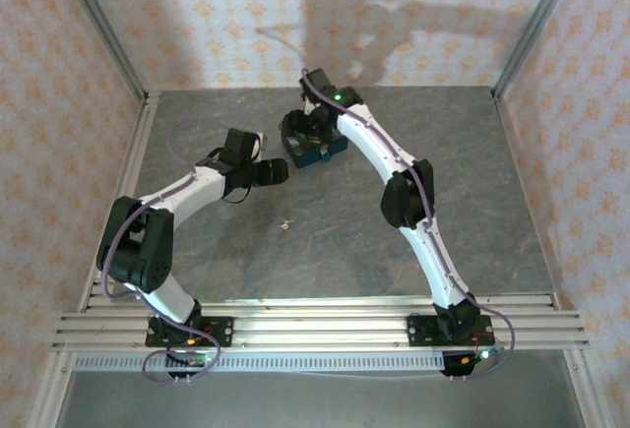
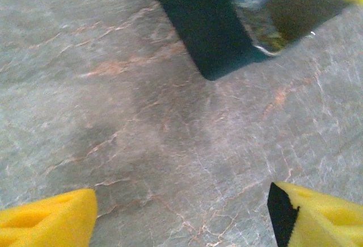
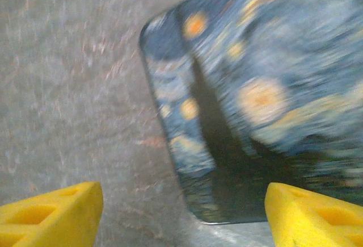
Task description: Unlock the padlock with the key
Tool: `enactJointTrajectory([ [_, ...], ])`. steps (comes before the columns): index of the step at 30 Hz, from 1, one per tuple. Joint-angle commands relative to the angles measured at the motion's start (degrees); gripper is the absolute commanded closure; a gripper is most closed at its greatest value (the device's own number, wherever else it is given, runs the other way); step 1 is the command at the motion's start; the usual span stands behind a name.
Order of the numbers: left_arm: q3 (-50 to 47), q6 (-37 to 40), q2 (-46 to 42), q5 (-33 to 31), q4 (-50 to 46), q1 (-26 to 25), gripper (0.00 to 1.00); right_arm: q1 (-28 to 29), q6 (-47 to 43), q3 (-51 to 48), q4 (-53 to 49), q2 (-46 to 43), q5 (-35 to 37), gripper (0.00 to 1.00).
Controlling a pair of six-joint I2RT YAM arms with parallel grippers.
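Grey marbled table, patterned walls. We see L gripper w/ jaws wide open, low over bare table near box corner. R gripper jaws also wide open, above box top, view blurry. Tiny key lies on table btw arms, apart from both grippers

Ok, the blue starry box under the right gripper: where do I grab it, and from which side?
Take the blue box between both grippers, by two opposite side walls, coming straight down from above: it lies flat, painted face up, with upright dark walls. The right gripper is open above one rounded corner, so it would probably need to move to a side wall first.
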Motion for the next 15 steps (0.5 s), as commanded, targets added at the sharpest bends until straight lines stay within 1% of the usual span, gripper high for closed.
enactJointTrajectory([
  [1,0.05,-4.78,-0.36,2.72,3.02,2.38,0.27,-5.12,0.97,1.21,-1.58,-4.37,7.34,0.24],
  [3,1.53,-5.48,1.42,4.26,3.60,3.13,0.31,-7.56,1.10,2.16,-2.98,-2.75,9.04,0.24],
  [5,3.58,-5.66,3.23,4.88,3.54,3.36,0.34,-9.45,0.87,2.96,-3.49,-1.20,9.07,0.23],
  [8,7.56,-6.09,6.72,5.08,2.85,3.50,0.36,-10.87,-0.83,2.95,-1.01,0.63,8.26,0.22],
  [12,13.81,-7.91,12.64,7.36,3.80,3.56,0.42,-11.34,-3.77,4.18,3.53,3.93,2.48,0.23],
  [13,15.32,-8.52,14.21,8.06,4.33,3.52,0.44,-11.28,-5.25,3.96,5.40,4.61,-0.12,0.26],
  [15,17.96,-8.69,17.53,9.47,5.08,3.50,0.49,-11.27,-6.82,3.46,8.01,5.97,-2.34,0.29],
])
